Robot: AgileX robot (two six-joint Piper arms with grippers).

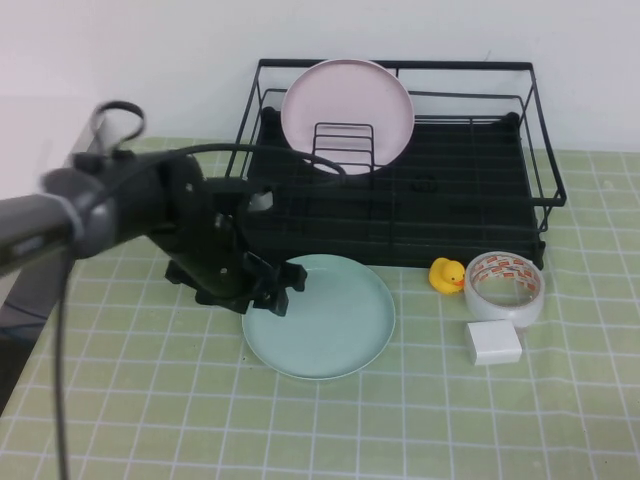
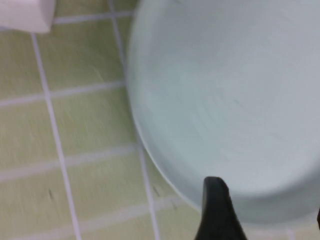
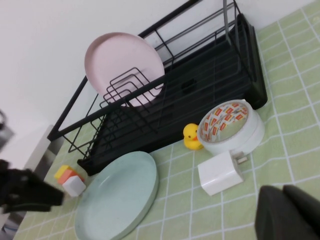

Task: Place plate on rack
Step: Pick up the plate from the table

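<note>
**High view: left gripper above the mint plate**

The left gripper (image 1: 268,290) sits left of centre, fingers parted above the far-left part of the plate (image 1: 325,318), a plain, matte, mint-green disc lying flat on the checked cloth (image 1: 150,400) below the black rack (image 1: 440,190). The right gripper (image 3: 287,212) shows only in its wrist view, lower right; it is shut.

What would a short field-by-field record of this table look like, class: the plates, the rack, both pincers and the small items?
green plate: flat on the checked mat, in front of the rack
rack: black wire, at the back
pink plate: upright in the rack's loops
left pincer: above the green plate's left part; one finger shows at the rim
right pincer: away from the plates, only partly in view
small items: rubber duck, tape roll, white charger, right of the green plate
</note>
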